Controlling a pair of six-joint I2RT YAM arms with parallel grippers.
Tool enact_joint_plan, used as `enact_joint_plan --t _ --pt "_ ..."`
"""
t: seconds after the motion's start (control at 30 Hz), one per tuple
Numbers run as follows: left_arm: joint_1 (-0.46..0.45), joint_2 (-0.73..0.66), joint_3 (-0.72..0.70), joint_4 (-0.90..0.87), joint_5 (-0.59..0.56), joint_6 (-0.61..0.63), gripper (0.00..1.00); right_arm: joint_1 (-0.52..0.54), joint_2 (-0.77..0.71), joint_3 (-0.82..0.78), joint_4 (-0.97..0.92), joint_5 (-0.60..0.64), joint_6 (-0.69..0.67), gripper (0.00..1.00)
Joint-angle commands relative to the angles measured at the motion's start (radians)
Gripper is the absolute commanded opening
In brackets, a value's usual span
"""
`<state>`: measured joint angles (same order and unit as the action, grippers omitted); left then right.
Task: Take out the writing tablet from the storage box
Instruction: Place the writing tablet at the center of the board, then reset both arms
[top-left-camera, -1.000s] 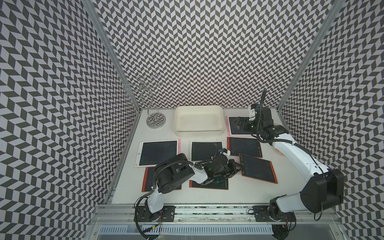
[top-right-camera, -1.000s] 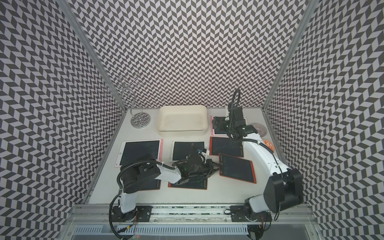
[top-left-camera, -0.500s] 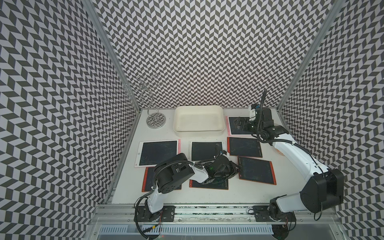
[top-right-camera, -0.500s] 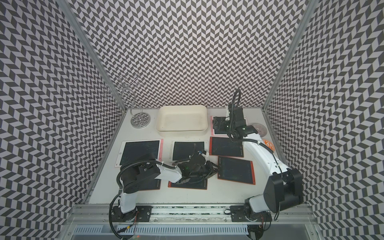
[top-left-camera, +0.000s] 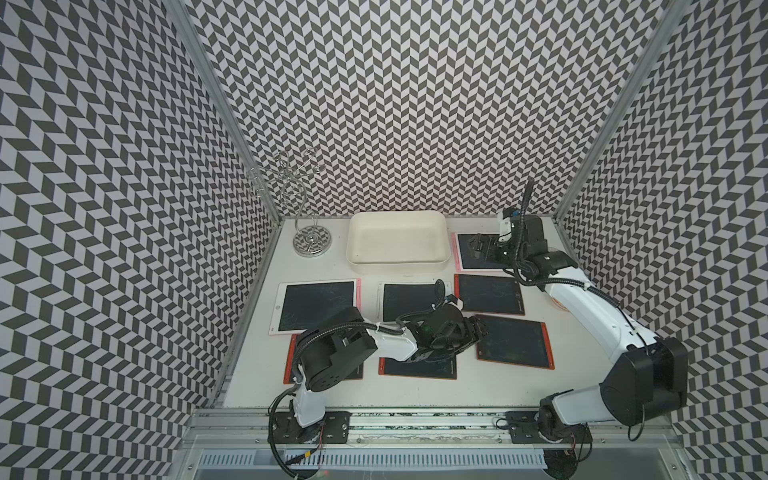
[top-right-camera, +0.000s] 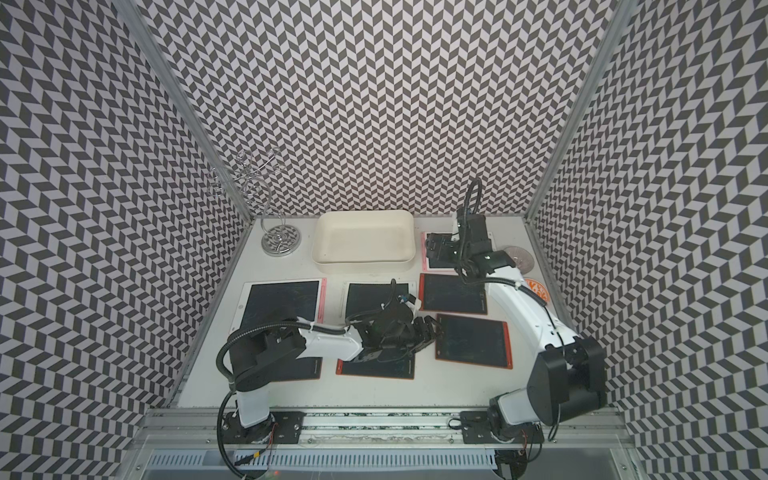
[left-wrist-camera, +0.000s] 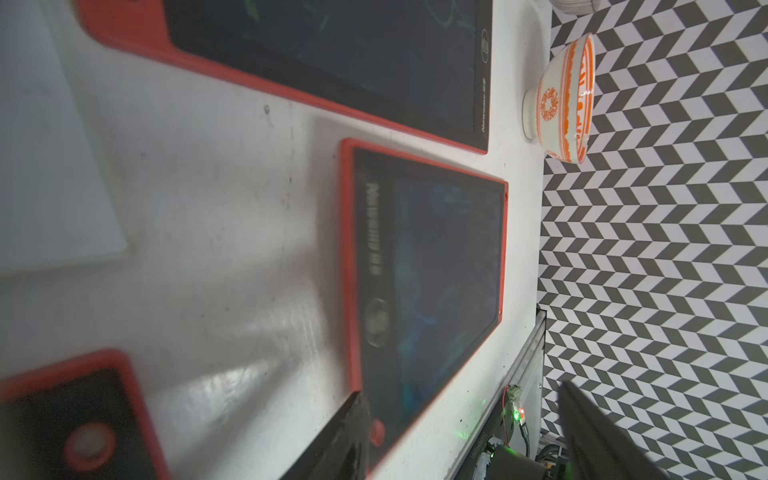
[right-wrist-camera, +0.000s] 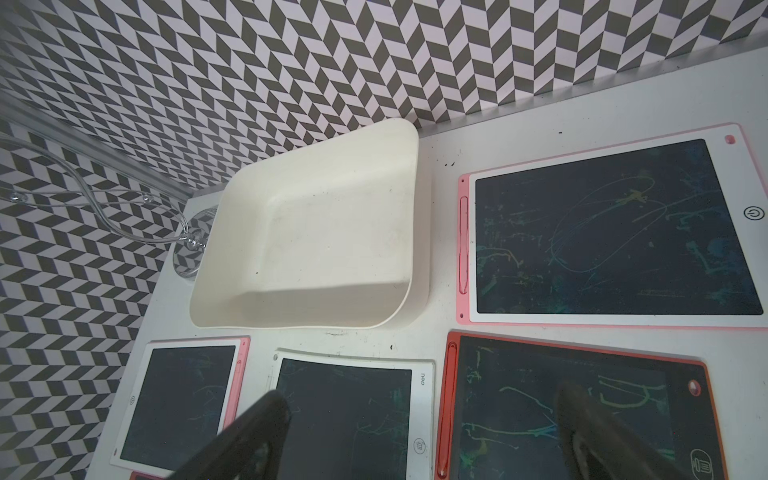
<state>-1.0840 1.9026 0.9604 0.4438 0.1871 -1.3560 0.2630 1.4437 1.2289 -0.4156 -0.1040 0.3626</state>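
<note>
Both the left gripper (top-left-camera: 478, 330) and right gripper (top-left-camera: 474, 246) gape open; we fear the left, seemingly touching an orange tablet (top-left-camera: 515, 347) in front of the storage box (top-left-camera: 398, 259), could drag it.

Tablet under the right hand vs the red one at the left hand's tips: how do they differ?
Frame: the pink-edged tablet is white-bordered; the red tablet is red all round. Pose: the pink-edged one lies square to the box, the red one slightly skewed. Both lie flat, screens up, outside the box.
</note>
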Motion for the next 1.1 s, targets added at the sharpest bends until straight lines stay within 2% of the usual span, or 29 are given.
enact_joint_plan --t 0.0,0.07,0.1,0.3,0.37,0.5,0.57,0.73,0.87,0.97,1.07 --pt "0.008 -0.039 0.016 -0.064 -0.019 0.032 0.89 -0.008 -0.008 0.015 0.054 0.022 -0.008 0.99" --pt "0.013 -0.06 0.025 -0.107 -0.027 0.058 0.99 -0.008 -0.013 0.013 0.057 0.031 -0.008 0.99" --pt "0.016 -0.077 0.028 -0.127 -0.036 0.077 0.99 -0.008 -0.016 0.014 0.061 0.035 -0.008 0.99" --pt "0.046 -0.207 0.025 -0.208 -0.111 0.195 0.99 -0.008 -0.062 -0.017 0.122 0.09 0.0 0.99" --pt "0.062 -0.262 0.024 -0.222 -0.143 0.267 0.99 -0.01 -0.081 -0.04 0.151 0.137 0.014 0.99" --pt "0.107 -0.388 -0.017 -0.209 -0.21 0.462 0.99 -0.04 -0.093 -0.082 0.194 0.136 0.056 0.99" --pt "0.15 -0.452 -0.06 -0.196 -0.223 0.522 0.99 -0.044 -0.099 -0.109 0.244 0.121 0.037 1.0" --pt "0.305 -0.623 -0.142 -0.21 -0.207 0.683 0.99 -0.045 -0.114 -0.163 0.332 0.197 0.003 0.99" --pt "0.443 -0.746 -0.184 -0.274 -0.238 0.781 0.99 -0.045 -0.108 -0.203 0.384 0.286 -0.028 0.99" --pt "0.517 -0.825 -0.218 -0.306 -0.302 0.849 0.99 -0.047 -0.106 -0.242 0.436 0.315 -0.062 0.99" --pt "0.544 -0.895 -0.258 -0.297 -0.417 0.927 0.99 -0.051 -0.102 -0.275 0.477 0.334 -0.103 0.99"
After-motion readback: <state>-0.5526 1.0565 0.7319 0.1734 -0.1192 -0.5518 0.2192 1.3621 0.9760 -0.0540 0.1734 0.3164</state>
